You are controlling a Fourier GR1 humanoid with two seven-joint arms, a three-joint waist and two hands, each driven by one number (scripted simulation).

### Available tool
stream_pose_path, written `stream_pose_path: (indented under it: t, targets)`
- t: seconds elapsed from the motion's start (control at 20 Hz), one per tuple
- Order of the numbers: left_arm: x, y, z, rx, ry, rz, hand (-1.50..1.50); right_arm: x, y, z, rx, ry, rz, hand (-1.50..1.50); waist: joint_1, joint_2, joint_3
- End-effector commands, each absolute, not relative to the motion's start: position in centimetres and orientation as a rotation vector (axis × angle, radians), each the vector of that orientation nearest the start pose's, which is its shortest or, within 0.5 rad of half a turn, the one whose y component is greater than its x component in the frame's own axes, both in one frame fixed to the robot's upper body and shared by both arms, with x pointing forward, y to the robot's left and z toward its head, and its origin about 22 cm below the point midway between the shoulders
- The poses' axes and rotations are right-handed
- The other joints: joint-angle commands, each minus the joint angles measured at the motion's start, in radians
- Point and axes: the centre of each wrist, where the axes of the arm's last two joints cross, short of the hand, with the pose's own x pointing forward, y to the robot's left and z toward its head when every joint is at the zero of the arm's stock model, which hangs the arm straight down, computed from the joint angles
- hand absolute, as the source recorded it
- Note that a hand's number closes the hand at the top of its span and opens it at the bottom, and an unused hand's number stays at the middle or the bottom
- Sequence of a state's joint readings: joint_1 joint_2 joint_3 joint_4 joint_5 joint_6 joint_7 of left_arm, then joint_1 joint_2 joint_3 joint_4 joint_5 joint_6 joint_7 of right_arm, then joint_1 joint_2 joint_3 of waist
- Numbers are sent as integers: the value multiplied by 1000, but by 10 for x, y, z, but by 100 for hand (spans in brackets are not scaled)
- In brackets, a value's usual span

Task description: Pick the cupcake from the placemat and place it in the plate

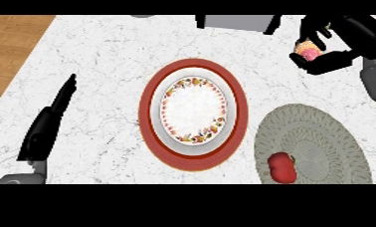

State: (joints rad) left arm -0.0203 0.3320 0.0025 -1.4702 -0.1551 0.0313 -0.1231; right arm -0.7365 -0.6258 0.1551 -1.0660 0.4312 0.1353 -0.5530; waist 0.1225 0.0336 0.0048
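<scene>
Holding the small pink-frosted cupcake [308, 51], my right hand [327, 47] sits at the upper right of the head view, black fingers and thumb curled around the cake so that only part of its pink and pale top shows. The cupcake is off the mat and above the white marble worktop [95, 61], well apart from the plate.

The round white plate with a floral rim [193, 110] lies at the centre of the worktop, resting on a larger round red charger [238, 106] that rings it on all sides. Nothing lies in the plate.

The round grey-green woven placemat [316, 141] occupies the lower right, just beside the charger's right edge. A red pepper-like object [281, 167] lies on the mat's lower left portion.

My left hand [64, 94] shows at the left side of the view, fingers straight and together, pointing up and slightly right, touching no object. Its grey forearm enters from the lower left corner.

A grey box-shaped item [235, 22] with dark ends sits at the top edge, partly cut off. A strip of wooden surface [18, 42] shows at the upper left, beyond the marble's edge.
</scene>
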Motion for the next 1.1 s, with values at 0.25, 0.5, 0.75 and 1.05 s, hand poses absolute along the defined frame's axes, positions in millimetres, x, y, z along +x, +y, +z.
stream_pose_path:
  t: [0.25, 0.5, 0.75, 1.05]
  targets:
    - [228, 326, -1, 434, -1535, -332, 0, 437, -281, 185, -36, -2232, 1337, 150, -62, -20, -4]
    - [224, 325, 5, 441, -1517, -323, 0, 441, -214, 193, 119, -2218, 1411, 150, -96, -32, -5]
    - [203, 349, -5, 466, -1497, -298, 0, 426, -153, 185, 204, -2173, 1411, 150, -109, -36, -5]
    - [226, 328, 17, 461, -1524, -311, 0, 402, -83, 171, 230, -2028, 1531, 150, -116, -37, -5]
